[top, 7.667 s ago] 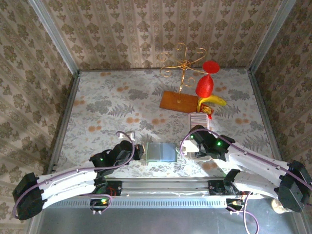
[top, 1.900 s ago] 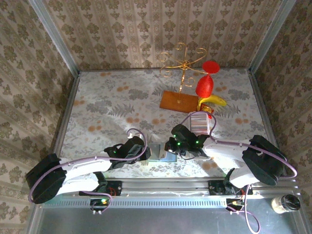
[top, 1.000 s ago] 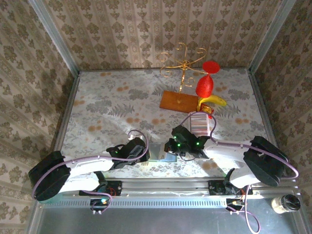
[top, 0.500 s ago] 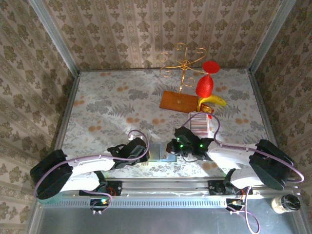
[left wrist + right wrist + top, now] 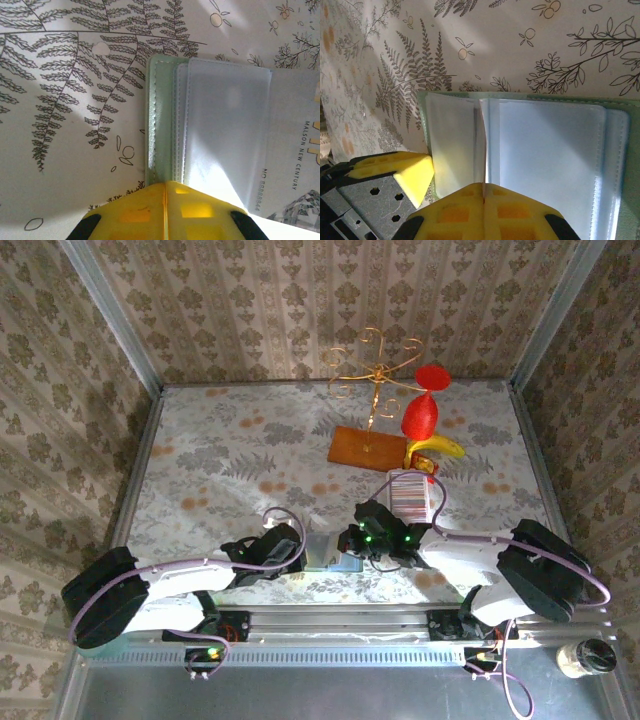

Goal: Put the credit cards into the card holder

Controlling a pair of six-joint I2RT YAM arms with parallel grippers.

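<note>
The grey-green card holder (image 5: 323,552) lies open near the table's front edge, its bluish-grey pockets (image 5: 545,150) facing up. My left gripper (image 5: 296,552) is at its left end. In the left wrist view the gripper (image 5: 165,186) is shut on the holder's green edge (image 5: 162,125). My right gripper (image 5: 351,542) hangs over the holder's right part. That gripper (image 5: 483,186) is shut on a thin credit card (image 5: 481,145), seen edge-on at the middle fold. The card's printed face (image 5: 295,150) is in the left wrist view. More cards stand in the white ribbed tray (image 5: 408,494).
Behind the tray lie a brown wooden board (image 5: 365,448), a banana (image 5: 440,447), a red object (image 5: 420,415) and a gold wire stand (image 5: 375,365). Metal rails edge the table. The left gripper's yellow finger (image 5: 410,172) sits close beside the right one.
Several seconds ago both grippers stood apart on either side of the open holder. Both have since closed in on it, and in the last second they have barely moved.
</note>
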